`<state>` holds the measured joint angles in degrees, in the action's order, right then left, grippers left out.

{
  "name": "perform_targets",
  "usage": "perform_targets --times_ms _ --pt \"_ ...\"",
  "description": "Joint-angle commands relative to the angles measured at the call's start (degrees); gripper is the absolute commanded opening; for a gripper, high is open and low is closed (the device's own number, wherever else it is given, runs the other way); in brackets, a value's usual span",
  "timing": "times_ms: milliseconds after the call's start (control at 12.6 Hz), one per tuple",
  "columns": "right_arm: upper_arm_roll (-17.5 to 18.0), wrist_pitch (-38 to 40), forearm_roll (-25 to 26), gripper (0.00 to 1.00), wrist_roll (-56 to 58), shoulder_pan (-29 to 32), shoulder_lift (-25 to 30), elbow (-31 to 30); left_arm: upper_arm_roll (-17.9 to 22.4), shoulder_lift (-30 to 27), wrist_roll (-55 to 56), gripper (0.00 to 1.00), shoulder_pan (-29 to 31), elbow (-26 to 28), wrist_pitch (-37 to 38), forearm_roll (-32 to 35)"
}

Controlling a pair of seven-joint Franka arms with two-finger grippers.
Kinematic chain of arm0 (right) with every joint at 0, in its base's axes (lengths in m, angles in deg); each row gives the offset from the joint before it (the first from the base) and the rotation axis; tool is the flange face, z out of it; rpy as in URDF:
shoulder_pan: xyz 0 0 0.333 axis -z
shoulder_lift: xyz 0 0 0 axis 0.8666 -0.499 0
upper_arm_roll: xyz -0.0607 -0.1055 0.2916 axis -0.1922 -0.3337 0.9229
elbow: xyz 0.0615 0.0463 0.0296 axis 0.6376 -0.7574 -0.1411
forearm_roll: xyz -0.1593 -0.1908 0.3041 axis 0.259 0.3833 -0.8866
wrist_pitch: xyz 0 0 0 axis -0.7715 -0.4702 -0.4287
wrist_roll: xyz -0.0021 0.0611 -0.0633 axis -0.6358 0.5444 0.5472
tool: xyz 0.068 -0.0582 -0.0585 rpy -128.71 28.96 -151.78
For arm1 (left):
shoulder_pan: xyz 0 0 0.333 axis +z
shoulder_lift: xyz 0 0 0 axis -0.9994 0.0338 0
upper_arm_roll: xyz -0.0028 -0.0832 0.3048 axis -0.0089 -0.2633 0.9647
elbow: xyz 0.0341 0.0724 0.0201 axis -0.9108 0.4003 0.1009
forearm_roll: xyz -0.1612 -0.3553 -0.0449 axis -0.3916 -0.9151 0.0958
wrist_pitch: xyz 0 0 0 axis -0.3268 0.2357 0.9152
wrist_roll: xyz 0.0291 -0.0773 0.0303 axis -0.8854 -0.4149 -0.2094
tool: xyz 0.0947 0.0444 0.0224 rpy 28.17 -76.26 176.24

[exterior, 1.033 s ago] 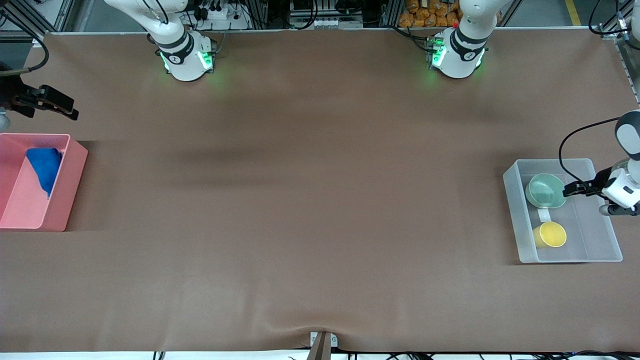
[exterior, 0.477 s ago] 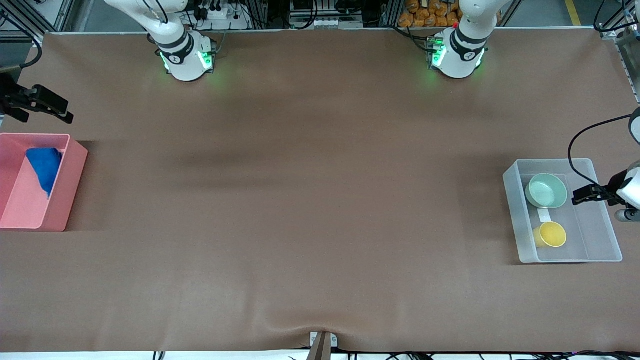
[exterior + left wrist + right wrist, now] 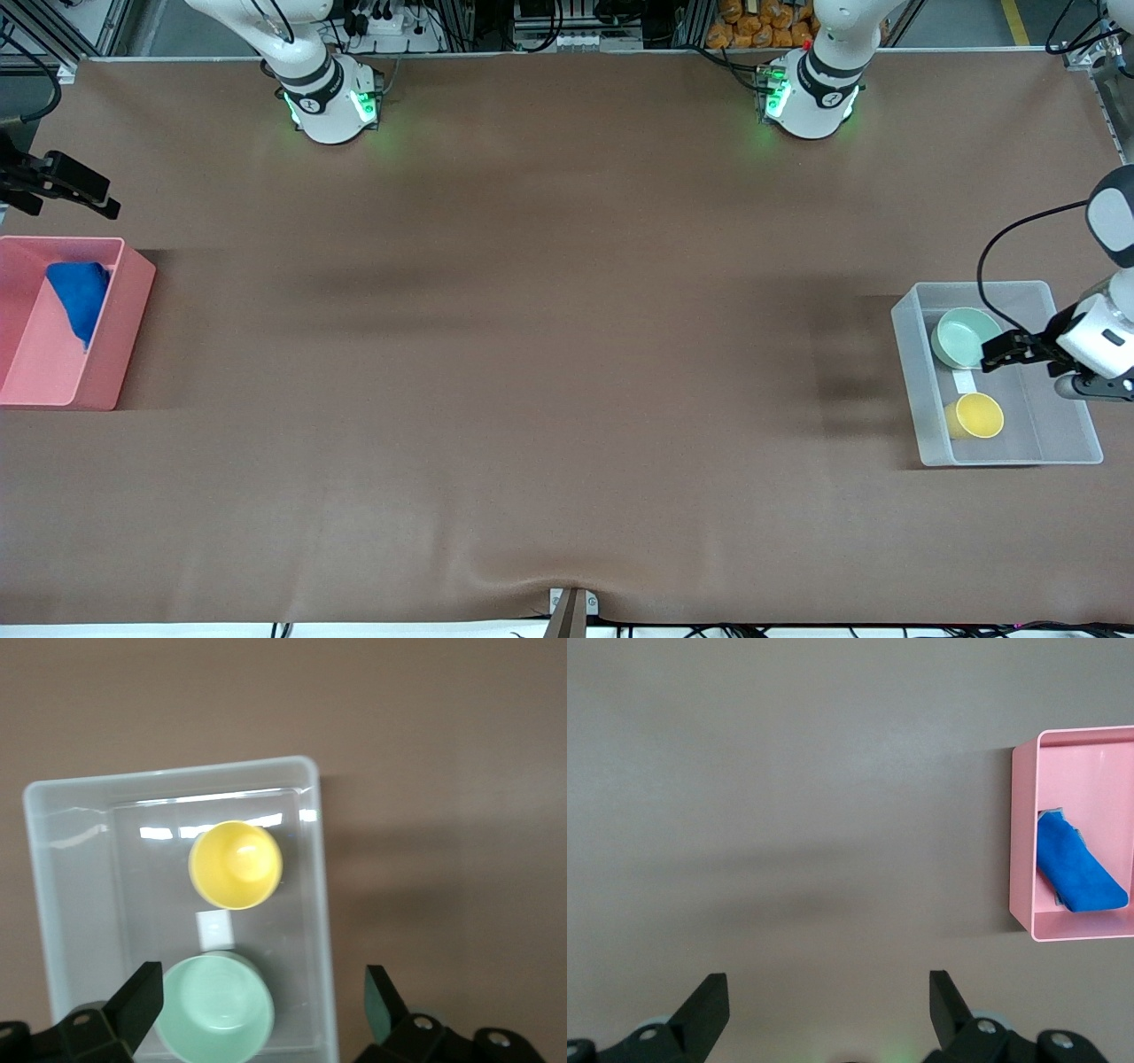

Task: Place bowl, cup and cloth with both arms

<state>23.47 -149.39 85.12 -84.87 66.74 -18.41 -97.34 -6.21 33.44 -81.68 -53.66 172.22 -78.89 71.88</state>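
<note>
The mint-green bowl (image 3: 964, 338) and the yellow cup (image 3: 974, 416) sit in a clear plastic bin (image 3: 912, 390) at the left arm's end of the table. The cup is nearer the front camera than the bowl. My left gripper (image 3: 990, 353) is open and empty, over the bowl's edge inside the bin. In the left wrist view the bowl (image 3: 217, 1008) lies between my open left gripper (image 3: 261, 985), with the cup (image 3: 236, 864) apart from it. The blue cloth (image 3: 78, 297) lies in a pink bin (image 3: 124, 328). My right gripper (image 3: 102, 202) is open over bare table beside that bin.
A white label (image 3: 964, 381) lies on the clear bin's floor between bowl and cup. In the right wrist view the pink bin (image 3: 1023, 833) with the cloth (image 3: 1079, 873) is off to one side of my right gripper (image 3: 828, 988). Brown tabletop (image 3: 549, 354) spans between the bins.
My left gripper drew away from the bowl toward the bin's outer wall, then came back over the bowl's edge. My right gripper drifted slightly toward the table's end.
</note>
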Motion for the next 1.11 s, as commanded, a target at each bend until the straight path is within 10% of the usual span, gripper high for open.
perform_targets --times_ms 0,477,1033 --pt "0.4 0.4 -0.7 1.0 0.0 1.0 0.2 0.2 3.0 -2.7 7.3 1.0 -7.6 -1.2 3.8 0.8" --pt "0.4 0.7 -1.0 1.0 -0.1 1.0 0.2 0.1 26.6 -8.6 15.8 1.0 -37.4 -5.1 12.2 -6.1" --pt "0.4 0.9 -1.0 1.0 -0.1 1.0 0.2 -0.1 27.3 -17.0 14.8 1.0 -37.7 -4.9 23.2 -8.2"
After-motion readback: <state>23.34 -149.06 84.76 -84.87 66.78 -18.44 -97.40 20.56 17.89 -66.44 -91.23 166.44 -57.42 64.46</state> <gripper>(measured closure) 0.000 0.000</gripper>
